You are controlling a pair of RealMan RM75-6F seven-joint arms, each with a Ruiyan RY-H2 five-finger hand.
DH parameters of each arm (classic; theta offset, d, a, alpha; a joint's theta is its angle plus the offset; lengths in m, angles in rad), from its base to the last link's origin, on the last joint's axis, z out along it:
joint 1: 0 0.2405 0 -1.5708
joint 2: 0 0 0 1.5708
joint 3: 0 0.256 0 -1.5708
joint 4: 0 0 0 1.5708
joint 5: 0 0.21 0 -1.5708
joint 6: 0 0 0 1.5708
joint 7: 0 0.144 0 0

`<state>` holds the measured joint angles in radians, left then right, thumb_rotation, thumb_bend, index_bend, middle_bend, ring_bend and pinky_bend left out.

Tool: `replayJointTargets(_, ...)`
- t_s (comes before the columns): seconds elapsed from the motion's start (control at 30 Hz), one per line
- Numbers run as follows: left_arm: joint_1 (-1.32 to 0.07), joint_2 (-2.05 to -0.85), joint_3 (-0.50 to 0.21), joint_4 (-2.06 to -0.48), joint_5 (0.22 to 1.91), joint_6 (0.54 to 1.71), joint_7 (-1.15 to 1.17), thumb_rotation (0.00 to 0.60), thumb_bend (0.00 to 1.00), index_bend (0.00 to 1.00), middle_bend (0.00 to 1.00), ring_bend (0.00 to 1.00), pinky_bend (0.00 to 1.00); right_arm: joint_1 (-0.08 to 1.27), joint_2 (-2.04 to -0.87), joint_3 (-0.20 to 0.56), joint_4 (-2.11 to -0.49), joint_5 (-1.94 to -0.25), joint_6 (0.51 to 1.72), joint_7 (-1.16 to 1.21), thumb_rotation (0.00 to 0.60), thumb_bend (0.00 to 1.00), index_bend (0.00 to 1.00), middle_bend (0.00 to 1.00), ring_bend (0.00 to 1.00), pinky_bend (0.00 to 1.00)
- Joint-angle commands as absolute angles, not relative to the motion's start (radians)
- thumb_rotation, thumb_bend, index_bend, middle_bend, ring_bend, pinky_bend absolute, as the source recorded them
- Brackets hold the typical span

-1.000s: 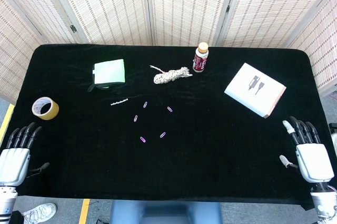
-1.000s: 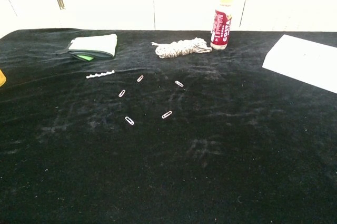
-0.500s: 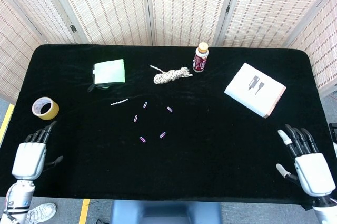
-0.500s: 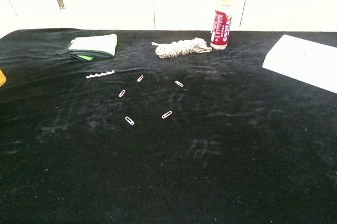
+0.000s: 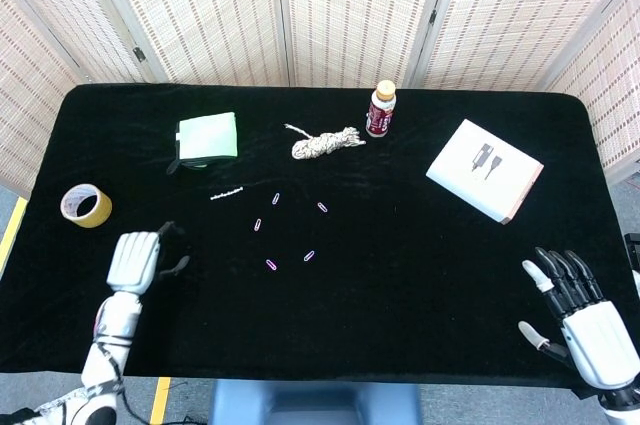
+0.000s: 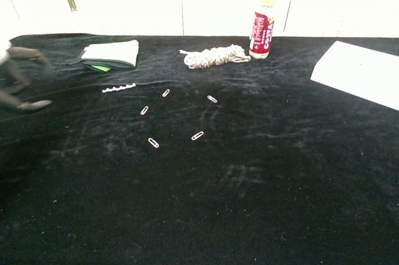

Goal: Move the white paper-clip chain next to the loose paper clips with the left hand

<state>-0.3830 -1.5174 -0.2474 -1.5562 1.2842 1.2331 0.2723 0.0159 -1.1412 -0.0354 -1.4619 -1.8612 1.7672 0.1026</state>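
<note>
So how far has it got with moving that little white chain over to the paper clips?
Nothing is done: the white chain lies untouched on the black cloth, left of the loose paper clips. In hand: the left hand is over the table, short of the chain and holding nothing. Left: reach it, grasp it, set it beside the clips. The right hand rests open at the table's edge.

Five loose clips (pink, scattered) and one white chain lie on the surface. There is one bottle, one rope bundle, one tape roll, one green pad, one white box. Two robot hands show, left and right.
</note>
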Motion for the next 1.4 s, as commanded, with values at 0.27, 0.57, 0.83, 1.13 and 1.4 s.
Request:
replayJointTargets(0.27, -0.56, -1.644, -0.363, -1.343, 1.114, 1.087, 0.308, 0.6, 0.36, 0.45, 1.0, 1.0, 1.0, 0.04, -1.13, -0.015, -1.463, -1.794, 1.712, 0.141, 0.6, 0.22, 0.0, 0.0, 0.0, 0.0)
replayJointTargets(0.57, -0.662, -1.731, -0.386, -1.126, 1.037, 0.972, 0.254, 0.6, 0.37, 0.45, 1.0, 1.0, 1.0, 0.034, -1.133, -0.006, -1.463, -1.766, 1.713, 0.139, 0.6, 0.22, 0.0, 0.0, 0.0, 0.0)
replayJointTargets(0.83, -0.733, -1.805, -0.378, -0.961, 1.051, 0.916, 0.18, 0.6, 0.37, 0.42, 1.0, 1.0, 1.0, 0.032, -1.127, -0.004, -1.468, -1.739, 1.694, 0.141, 0.6, 0.22, 0.0, 0.0, 0.0, 0.0)
replayJointTargets(1.13, -0.811, -1.877, -0.382, -0.779, 1.057, 0.83, 0.083, 0.6, 0.37, 0.46, 1.0, 1.0, 1.0, 0.028, -1.124, 0.006, -1.466, -1.706, 1.685, 0.153, 0.6, 0.22, 0.0, 0.0, 0.0, 0.0)
replayJointTargets(1.4, -0.862, -1.923, -0.381, -0.63, 1.071, 0.768, 0.001, 0.6, 0.37, 0.47, 1.0, 1.0, 1.0, 0.029, -1.119, 0.014, -1.47, -1.671, 1.658, 0.153, 0.6, 0.22, 0.0, 0.0, 0.0, 0.0)
